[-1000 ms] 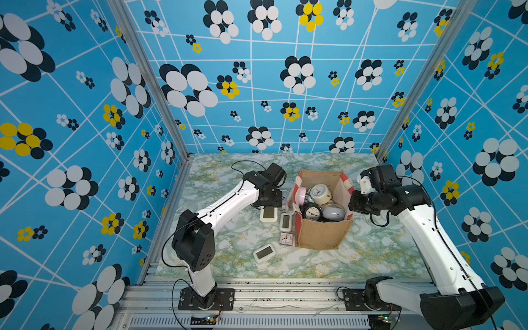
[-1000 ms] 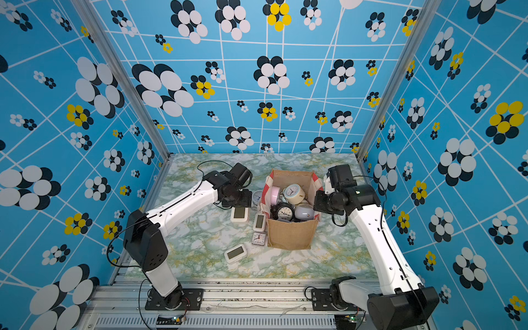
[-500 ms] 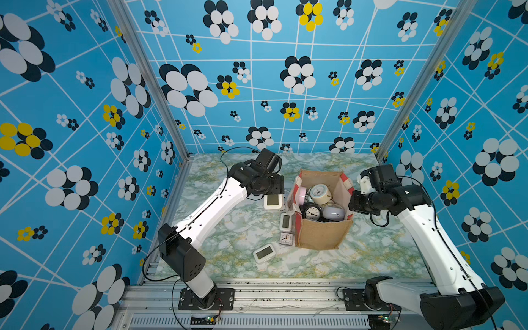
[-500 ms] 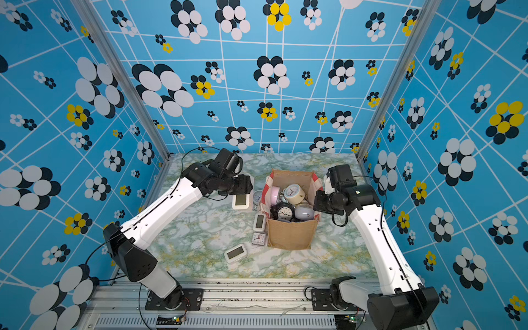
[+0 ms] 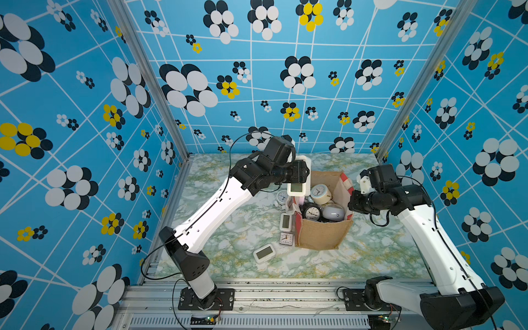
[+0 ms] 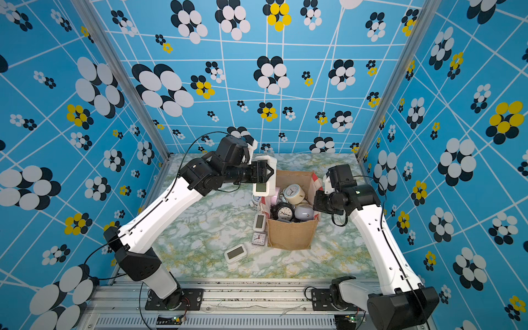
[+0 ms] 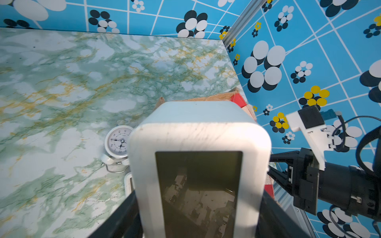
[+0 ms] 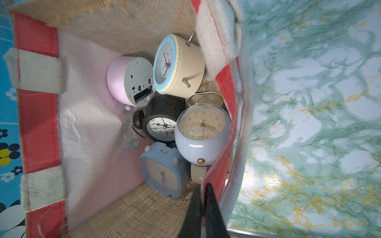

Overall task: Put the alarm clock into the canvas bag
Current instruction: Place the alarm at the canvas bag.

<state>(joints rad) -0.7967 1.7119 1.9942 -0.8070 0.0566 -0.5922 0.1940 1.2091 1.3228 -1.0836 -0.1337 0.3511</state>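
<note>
wrist view alone shows right pincer (image 8: 203, 188) clamping canvas bag (image 8: 132, 216) rim; left pincer (image 6: 269, 174) grips alarm clock (image 7: 198, 131).

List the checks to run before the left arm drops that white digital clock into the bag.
1. left gripper clamped on the white digital clock: ok.
2. right gripper pinching the canvas bag at its rim, mouth open: ok.
3. Clock centred over the opening: not ok, it hangs at a corner of the rim.
4. Room inside: ok, the piled clocks leave bare lining on one side.
5. Clock's lower end clear above the rim: cannot tell.
</note>
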